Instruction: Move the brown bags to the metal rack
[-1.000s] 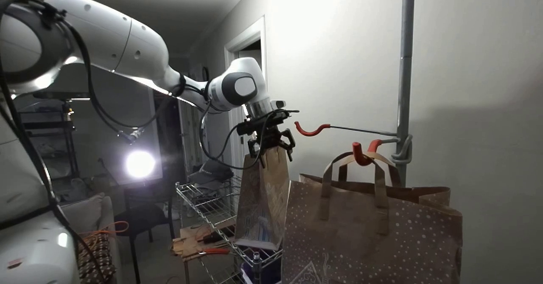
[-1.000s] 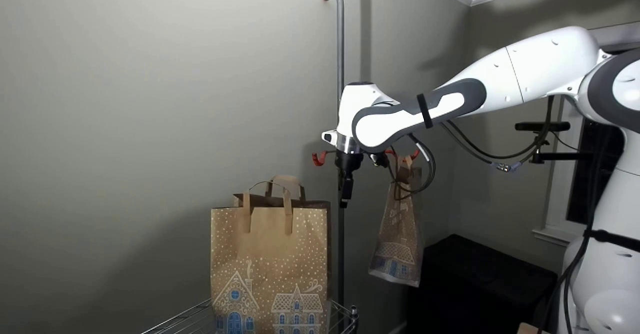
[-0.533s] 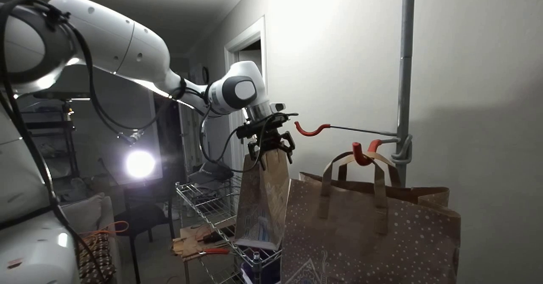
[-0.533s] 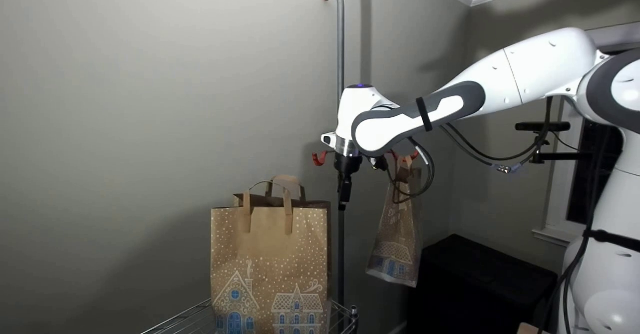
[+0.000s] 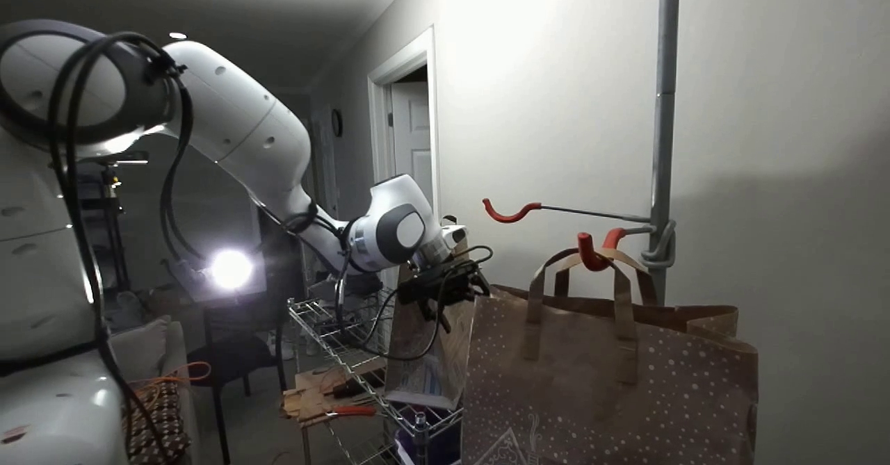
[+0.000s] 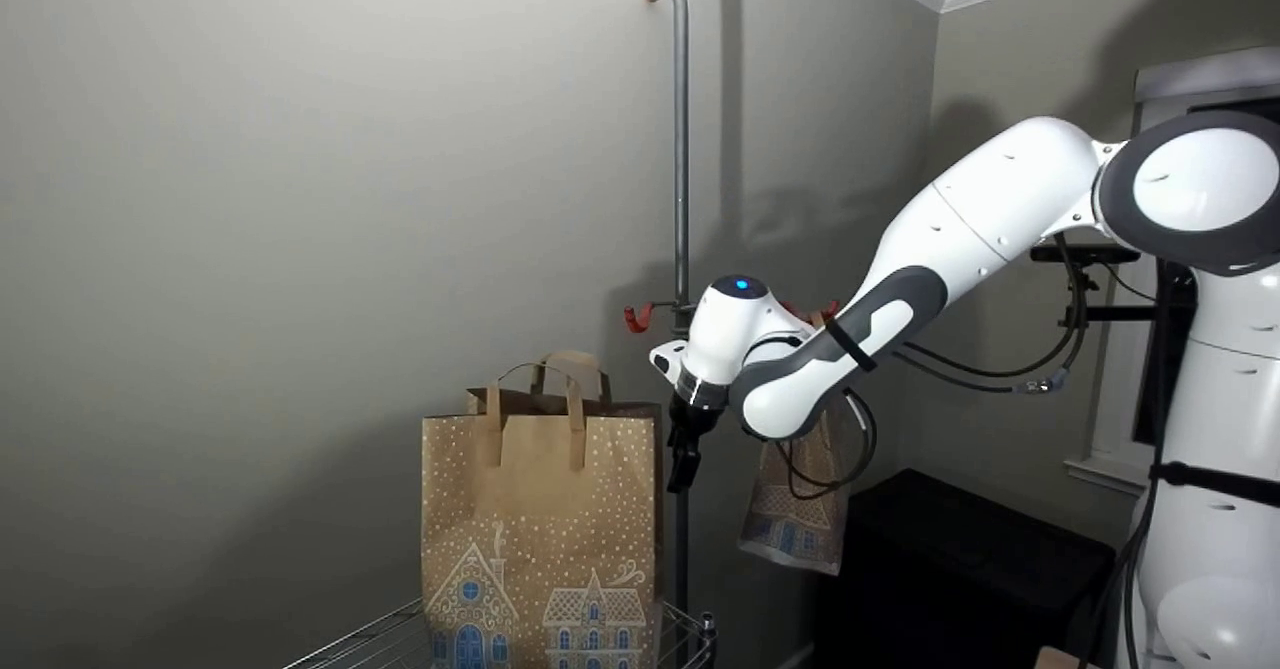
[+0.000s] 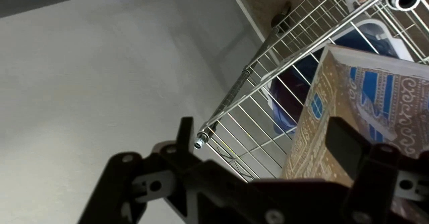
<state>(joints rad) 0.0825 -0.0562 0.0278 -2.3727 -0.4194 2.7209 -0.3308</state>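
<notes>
One brown bag (image 6: 540, 539) stands upright on the metal rack (image 7: 248, 94), handles raised; an exterior view crops its foot and most of the shelf at the lower edge, and in the wrist view its printed side runs out past the right edge. A second bag (image 5: 591, 395) hangs by its handles from a red hook (image 5: 589, 253) on the grey pole (image 5: 665, 90) — its bottom is cut off there, while in an exterior view the arm (image 6: 980, 204) covers much of its upper part.

Seen from the wrist, the gripper (image 7: 262, 132) has its fingers spread wide, dark and out of focus: one shows in front of the wall (image 7: 100, 83), the other in front of the standing bag. Whether either touches the paper cannot be told. In both exterior views the gripper is small and black, its gap hard to read — in an exterior view it also hides part of the bag on the rack, whose edge slips behind the hanging one.

Through the wires a pale-rimmed tub (image 7: 399, 46) shows, partly covered by the bag, its contents too dark to identify. Glare from a bright light (image 5: 231, 269) washes out the room behind, leaving a black chair (image 5: 233, 362) dim.
</notes>
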